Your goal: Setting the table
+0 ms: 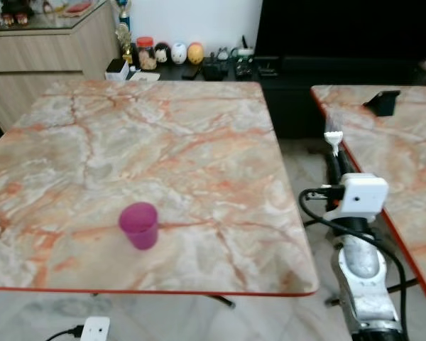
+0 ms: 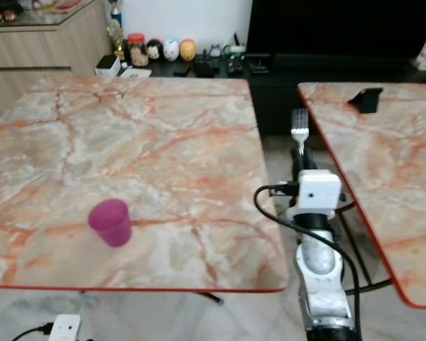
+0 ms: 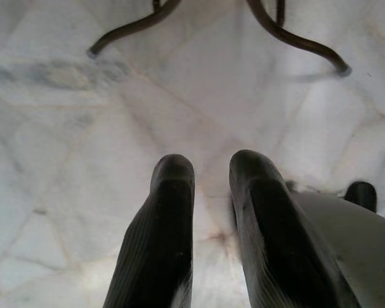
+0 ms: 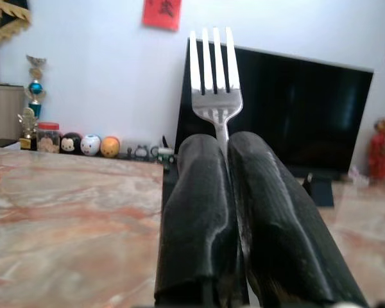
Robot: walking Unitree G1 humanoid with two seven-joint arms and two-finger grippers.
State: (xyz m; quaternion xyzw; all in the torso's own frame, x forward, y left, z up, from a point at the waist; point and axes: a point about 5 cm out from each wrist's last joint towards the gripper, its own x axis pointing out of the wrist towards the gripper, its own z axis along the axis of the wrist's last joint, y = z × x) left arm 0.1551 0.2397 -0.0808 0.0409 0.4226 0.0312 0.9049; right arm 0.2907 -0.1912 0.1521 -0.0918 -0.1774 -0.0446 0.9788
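Right tool, on the arm nearest the camera, is clenched on a fork, tines up, held in the gap betw. the marble bench and a second bench. Pink cup stands near the front edge, well apart from the fork. Left tool hangs over the floor, fingers slightly parted, prob. holding nothing. To do it well: swing left over the bench, lower flat beside the cup, then let go.
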